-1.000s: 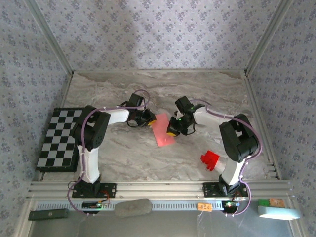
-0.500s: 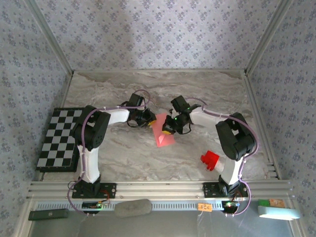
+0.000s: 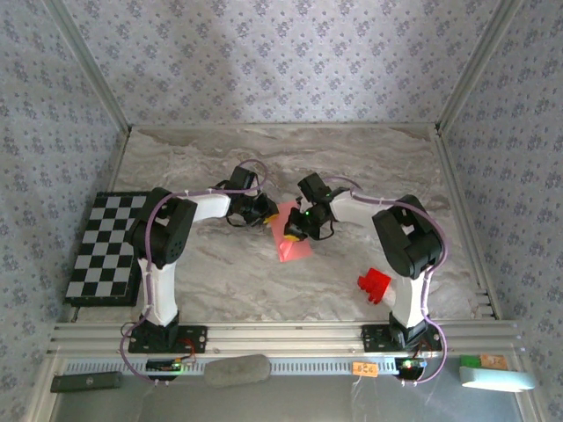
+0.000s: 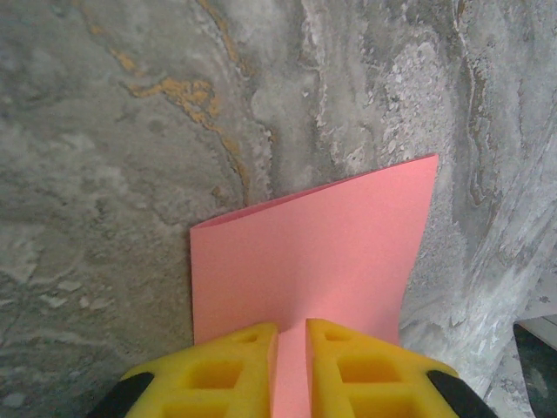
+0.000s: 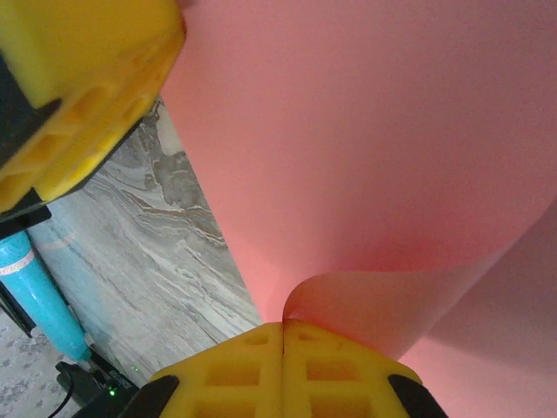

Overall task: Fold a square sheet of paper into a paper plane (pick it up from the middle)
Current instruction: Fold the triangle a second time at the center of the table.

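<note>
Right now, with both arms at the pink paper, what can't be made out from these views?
1. Left wrist: the near edge of the pink sheet is hidden behind the jaws of the left gripper.
2. Right wrist: the sheet's outline runs off the frame; the shut jaws of the right gripper hide how much paper they pinch.
3. Top external: both grippers cover the sheet's upper part; its creases are too small to read.

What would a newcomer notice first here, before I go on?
The pink paper sheet, part-folded at the middle of the marble table, pinched by the right gripper, with the left gripper's parted fingers on it. Next, the red block near the right arm's base and the chequered board at the table's left edge.
</note>
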